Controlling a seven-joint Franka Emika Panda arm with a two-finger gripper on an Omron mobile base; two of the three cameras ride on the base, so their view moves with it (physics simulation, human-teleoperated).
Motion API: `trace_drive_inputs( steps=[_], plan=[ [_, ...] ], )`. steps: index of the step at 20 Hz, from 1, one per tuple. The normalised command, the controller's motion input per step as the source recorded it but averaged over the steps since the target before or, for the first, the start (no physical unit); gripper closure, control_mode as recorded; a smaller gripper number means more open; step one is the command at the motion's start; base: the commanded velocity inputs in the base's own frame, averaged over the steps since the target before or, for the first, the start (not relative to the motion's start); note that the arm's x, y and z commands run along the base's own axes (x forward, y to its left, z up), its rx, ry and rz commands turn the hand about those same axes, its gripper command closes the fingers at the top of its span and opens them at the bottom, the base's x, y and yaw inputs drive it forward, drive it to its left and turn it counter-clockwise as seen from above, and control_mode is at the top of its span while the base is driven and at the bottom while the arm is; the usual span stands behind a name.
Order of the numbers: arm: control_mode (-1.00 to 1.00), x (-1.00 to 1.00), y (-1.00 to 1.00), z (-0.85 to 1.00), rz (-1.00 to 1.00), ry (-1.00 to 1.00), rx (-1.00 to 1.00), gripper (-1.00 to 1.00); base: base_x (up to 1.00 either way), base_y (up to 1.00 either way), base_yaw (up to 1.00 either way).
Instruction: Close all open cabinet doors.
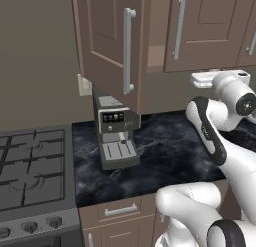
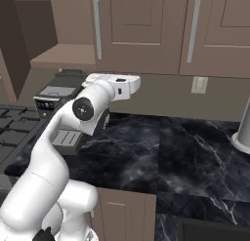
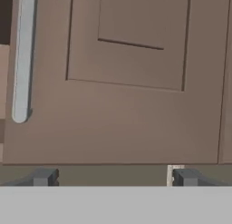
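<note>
One tall brown cabinet door [image 1: 107, 36] with a silver bar handle [image 1: 129, 51] stands swung out over the coffee machine. Behind it the cabinet's bare shelf [image 2: 63, 54] shows, and the same open door [image 2: 7, 45] appears edge-on at the far left of the right base view. The neighbouring door [image 2: 134, 30] lies flush, as does another door [image 2: 224, 30] to its right. My gripper [image 3: 114, 177] is open and empty, its fingertips [image 3: 43, 177] set wide apart. It is raised just below the flush door [image 3: 136, 82], facing it, with that door's handle [image 3: 22, 60] to the left.
A coffee machine [image 1: 115, 131] sits on the black marble counter [image 1: 170, 156] under the open door. A stove [image 1: 30, 166] lies to the left and a drawer [image 1: 120, 209] below the counter edge. A wall outlet [image 2: 198, 84] and a grey cylindrical object [image 2: 243, 128] stand at the right.
</note>
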Motion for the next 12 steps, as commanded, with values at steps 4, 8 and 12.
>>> trace_drive_inputs(
  steps=[4, 8, 12],
  plan=[
    [-1.0, -0.65, 0.0, 0.49, -0.11, 0.2, 0.0, -1.0, 0.0, 0.0, 0.0],
    [-1.0, -0.56, 0.0, 0.55, -0.1, 0.25, 0.0, -1.0, 0.0, 0.0, 0.0],
    [-1.0, -0.55, 0.0, 0.47, -0.09, 0.27, 0.0, -1.0, 0.0, 0.0, 0.0]
  ],
)
